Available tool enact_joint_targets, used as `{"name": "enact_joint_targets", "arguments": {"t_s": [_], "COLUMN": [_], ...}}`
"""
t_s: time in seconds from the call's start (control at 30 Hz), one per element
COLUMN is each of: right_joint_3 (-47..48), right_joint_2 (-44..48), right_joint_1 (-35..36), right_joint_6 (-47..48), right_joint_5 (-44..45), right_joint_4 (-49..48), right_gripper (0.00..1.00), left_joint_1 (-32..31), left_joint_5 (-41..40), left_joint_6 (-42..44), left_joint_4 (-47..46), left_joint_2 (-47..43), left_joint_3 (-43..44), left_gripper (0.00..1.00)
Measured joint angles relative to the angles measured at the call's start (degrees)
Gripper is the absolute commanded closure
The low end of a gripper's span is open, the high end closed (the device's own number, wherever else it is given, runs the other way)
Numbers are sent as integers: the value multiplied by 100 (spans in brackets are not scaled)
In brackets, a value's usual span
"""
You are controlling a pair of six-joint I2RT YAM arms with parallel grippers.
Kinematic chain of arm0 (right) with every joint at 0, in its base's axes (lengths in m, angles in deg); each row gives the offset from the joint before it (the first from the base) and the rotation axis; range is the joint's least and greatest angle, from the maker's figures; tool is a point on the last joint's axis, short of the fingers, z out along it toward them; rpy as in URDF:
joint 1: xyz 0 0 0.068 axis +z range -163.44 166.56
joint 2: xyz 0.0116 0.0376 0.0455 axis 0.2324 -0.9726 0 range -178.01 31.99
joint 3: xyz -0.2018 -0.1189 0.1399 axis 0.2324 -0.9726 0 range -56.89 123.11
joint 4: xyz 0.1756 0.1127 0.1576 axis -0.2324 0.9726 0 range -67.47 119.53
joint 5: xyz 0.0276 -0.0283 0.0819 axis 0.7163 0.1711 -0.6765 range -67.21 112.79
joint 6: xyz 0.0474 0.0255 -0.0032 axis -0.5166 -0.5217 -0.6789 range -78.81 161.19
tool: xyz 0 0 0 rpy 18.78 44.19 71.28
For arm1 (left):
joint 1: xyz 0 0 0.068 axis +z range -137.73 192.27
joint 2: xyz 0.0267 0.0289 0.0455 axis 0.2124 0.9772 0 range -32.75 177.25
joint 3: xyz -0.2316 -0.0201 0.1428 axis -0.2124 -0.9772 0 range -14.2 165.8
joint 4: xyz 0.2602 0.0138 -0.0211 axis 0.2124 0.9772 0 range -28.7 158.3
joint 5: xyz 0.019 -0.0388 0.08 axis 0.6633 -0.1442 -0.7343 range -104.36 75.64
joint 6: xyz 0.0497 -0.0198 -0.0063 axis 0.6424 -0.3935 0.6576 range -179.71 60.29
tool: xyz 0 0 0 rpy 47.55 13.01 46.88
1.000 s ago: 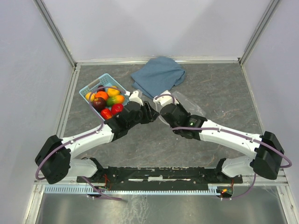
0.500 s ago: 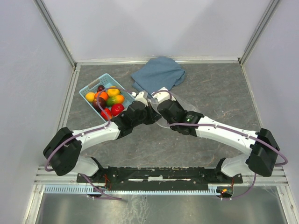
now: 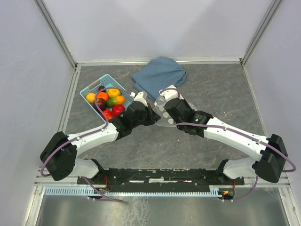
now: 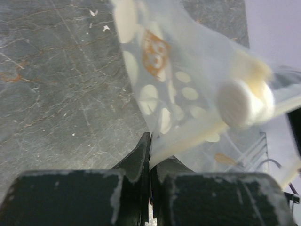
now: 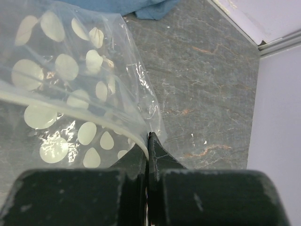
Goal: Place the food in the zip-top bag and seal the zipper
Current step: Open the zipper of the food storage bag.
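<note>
The zip-top bag (image 3: pixel 187 101) is clear with white dots and lies mid-table, its near-left edge raised between the two wrists. My left gripper (image 4: pixel 150 156) is shut on the bag (image 4: pixel 188 89) at the pale zipper (image 4: pixel 186 142). My right gripper (image 5: pixel 147 143) is shut on the same bag (image 5: pixel 70 75), where the zipper (image 5: pixel 113 127) runs into its jaws. From above, the left gripper (image 3: pixel 151 115) and right gripper (image 3: pixel 162 102) nearly touch. The food (image 3: pixel 109 100), glossy red, orange, yellow and dark fruits, sits in the basket to the left of both grippers.
The light-blue basket (image 3: pixel 90 88) stands at the back left, close to the left arm's wrist. A folded blue cloth (image 3: pixel 159 76) lies behind the bag, and its edge (image 5: pixel 141 7) shows in the right wrist view. Grey walls ring the marbled table (image 3: pixel 221 89).
The right wrist swung left toward the left gripper, then drew back slightly to the right. The left arm edged forward. The bag's near edge now lies pinched between the two grippers.
</note>
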Motion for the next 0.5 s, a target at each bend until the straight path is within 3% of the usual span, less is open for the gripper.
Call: {"name": "enact_joint_targets", "arguments": {"t_s": [0.13,0.33,0.5], "right_joint_3": [0,0,2], "right_joint_2": [245,256,240], "right_joint_1": [-83,-101,-111], "right_joint_6": [0,-7,-15], "right_joint_5": [0,-24,-24], "right_joint_4": [7,13,39], "right_gripper": [99,99,99], "left_joint_1": [-7,-15,-11], "left_joint_5": [-125,-184,-186], "left_joint_6": [105,245,278], "left_joint_4": [245,538,710], "left_joint_2": [-2,-33,-125], "left_joint_3": [7,90,199], "left_gripper": [93,62,47]}}
